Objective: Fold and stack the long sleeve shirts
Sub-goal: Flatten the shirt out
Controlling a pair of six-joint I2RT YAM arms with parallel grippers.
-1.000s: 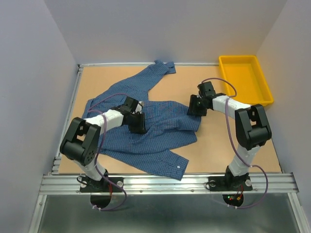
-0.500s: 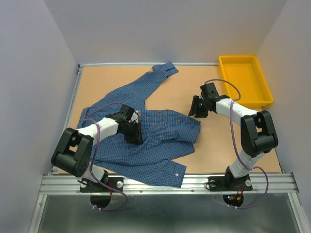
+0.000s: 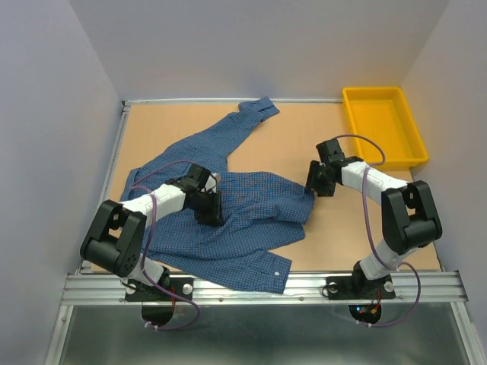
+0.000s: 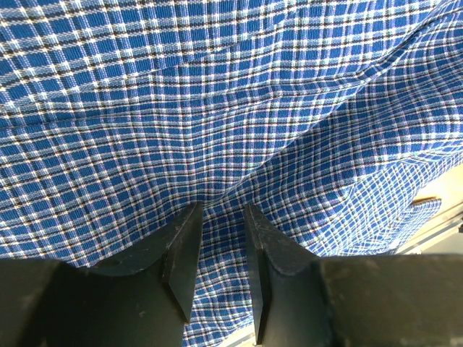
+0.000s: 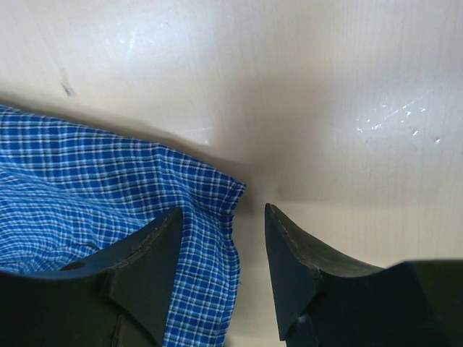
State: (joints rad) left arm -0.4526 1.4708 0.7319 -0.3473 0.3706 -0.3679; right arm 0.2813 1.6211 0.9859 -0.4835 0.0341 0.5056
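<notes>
The left fingers (image 4: 221,215) stand part open over the shirt, pinching nothing between their tips. Creases run across the check cloth ahead of them. The right fingers (image 5: 223,209) stand well apart and grip nothing. The shirt's hemmed corner lies in the gap between them, nearer the right-hand finger, with bare counter (image 3: 304,144) beyond and to the right.

Outward from the left fingers the shirt spreads flat but rumpled over the counter. One sleeve (image 3: 228,129) runs away from them toward the far edge, and a cuffed end lies back toward the arm bases. Beyond the right fingers, off the cloth altogether, sits a yellow tray (image 3: 384,125).

The cloth looks thin, light and limp. It will probably sag, drag and wrinkle rather than hold a line, and a pinch in mid-panel only bunches it. Edges and corners seem the better holds, such as the hem corner now under the right fingers, a shoulder seam or a cuff. Two spread grips should keep a fold straight. The small buttons may snag.
</notes>
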